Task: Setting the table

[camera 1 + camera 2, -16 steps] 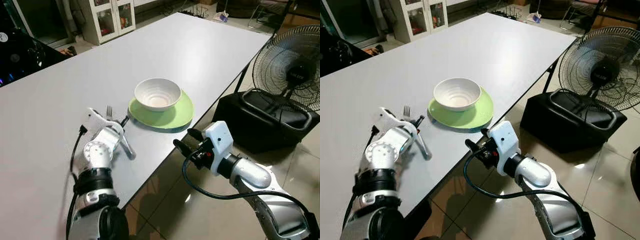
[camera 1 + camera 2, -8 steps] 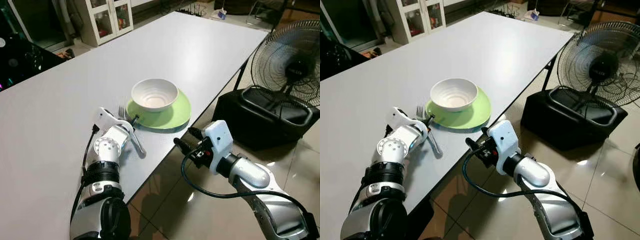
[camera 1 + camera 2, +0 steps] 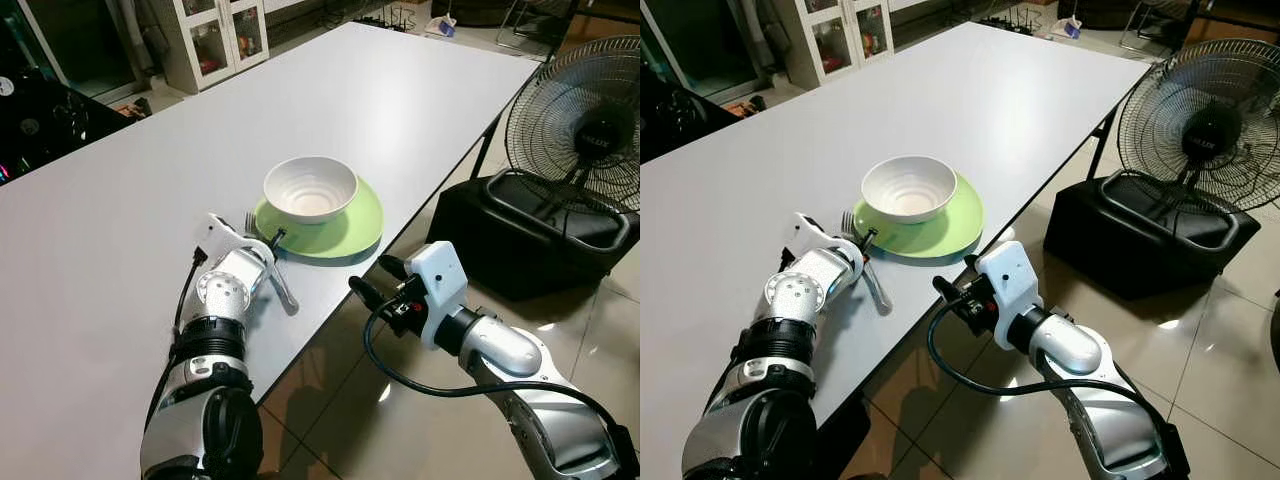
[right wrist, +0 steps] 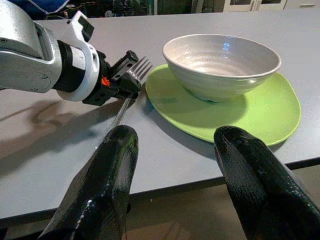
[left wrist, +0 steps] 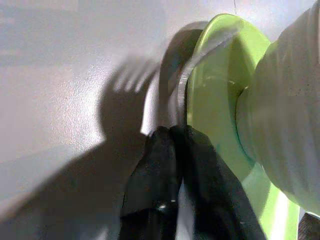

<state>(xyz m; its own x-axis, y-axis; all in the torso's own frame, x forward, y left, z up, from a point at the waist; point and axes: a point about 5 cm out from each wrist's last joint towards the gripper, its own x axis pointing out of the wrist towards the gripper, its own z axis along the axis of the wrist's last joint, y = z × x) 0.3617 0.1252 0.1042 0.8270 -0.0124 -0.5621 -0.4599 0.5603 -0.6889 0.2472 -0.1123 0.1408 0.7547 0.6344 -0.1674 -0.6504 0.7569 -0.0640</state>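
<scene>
Compared with one second earlier, the left gripper has carried the fork across the grey table toward the green plate. Its black fingers are clamped on the fork's neck, tines just beside the plate's near-left rim, handle trailing back over the tabletop. A white ribbed bowl sits on the plate. The right gripper, fingers spread wide and empty, hangs off the table's edge above the tiled floor. A standing fan rests on a black case farther right.
</scene>
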